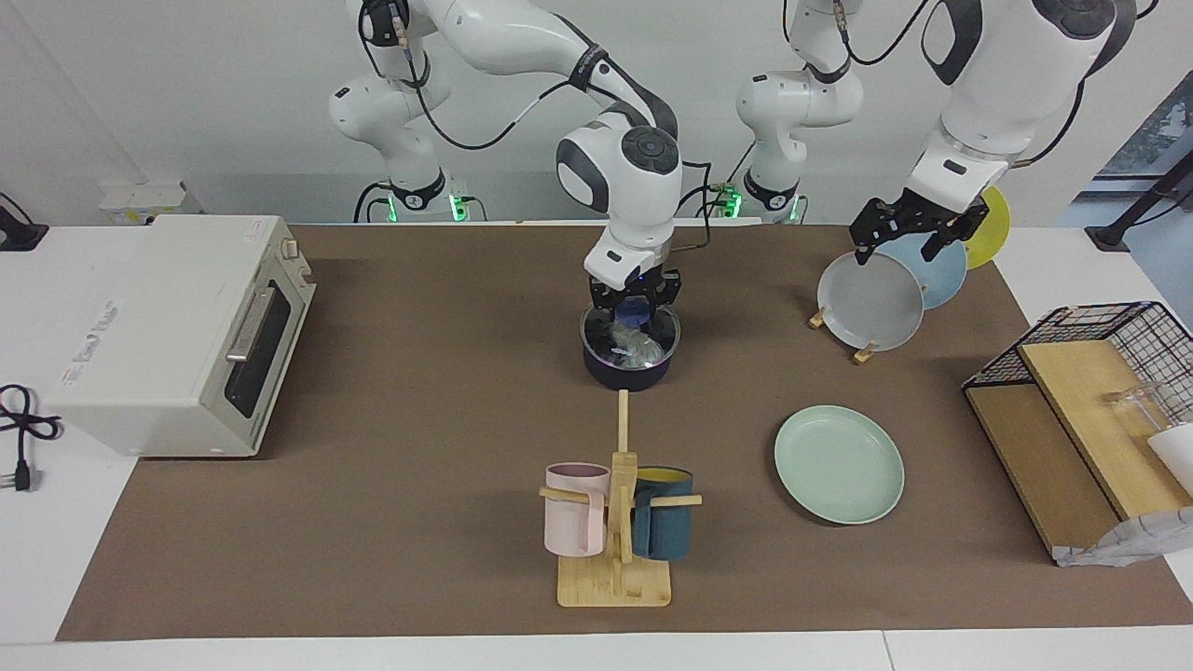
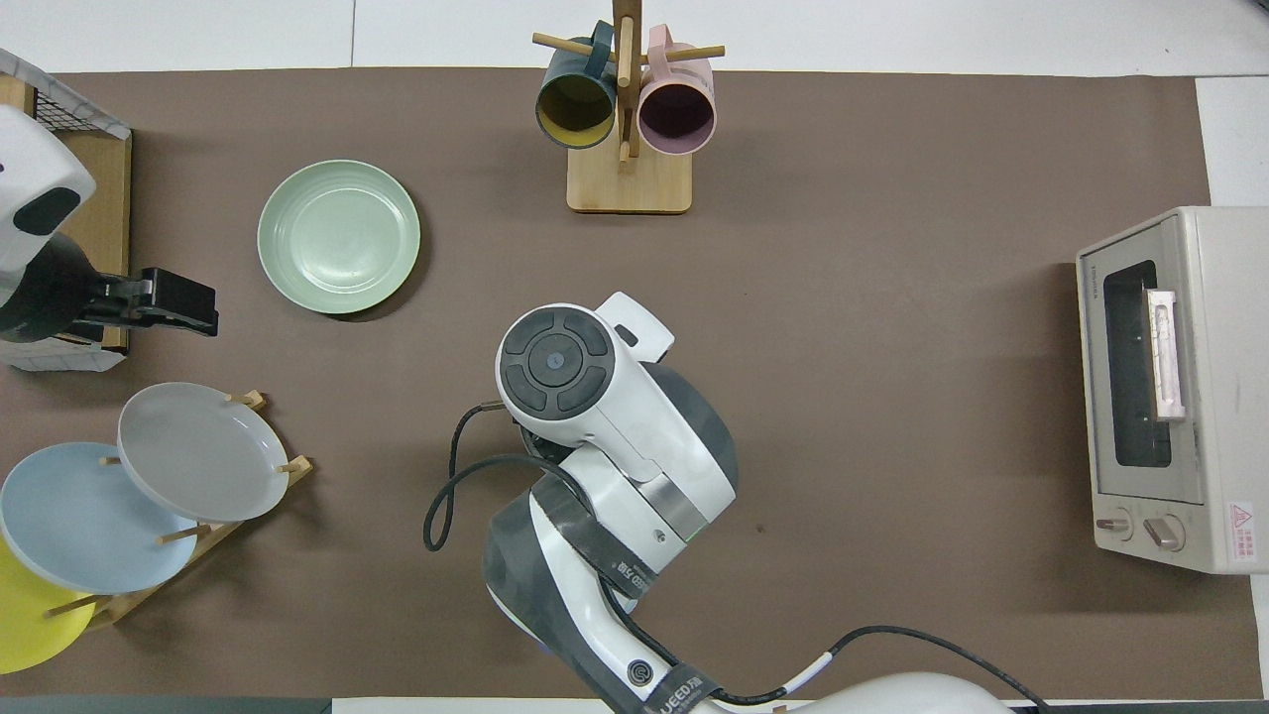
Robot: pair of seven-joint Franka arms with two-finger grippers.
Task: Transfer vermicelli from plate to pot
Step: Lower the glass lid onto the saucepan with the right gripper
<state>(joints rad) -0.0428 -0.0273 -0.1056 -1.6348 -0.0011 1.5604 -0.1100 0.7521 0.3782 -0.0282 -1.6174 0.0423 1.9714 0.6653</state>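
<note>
— Where do you see the right gripper (image 1: 635, 312)?

— Low in the pot (image 1: 631, 355), mid-table; its jaws are partly apart. The vermicelli (image 1: 634, 347) lies inside.

— Which way does the handle point?

— Hidden from you. The mug rack (image 1: 617, 522) stands near the edge farthest from the robots, the plate (image 1: 839, 463) bare beside it. The left gripper (image 1: 909, 226) waits over the grey plate (image 1: 871, 303).
</note>
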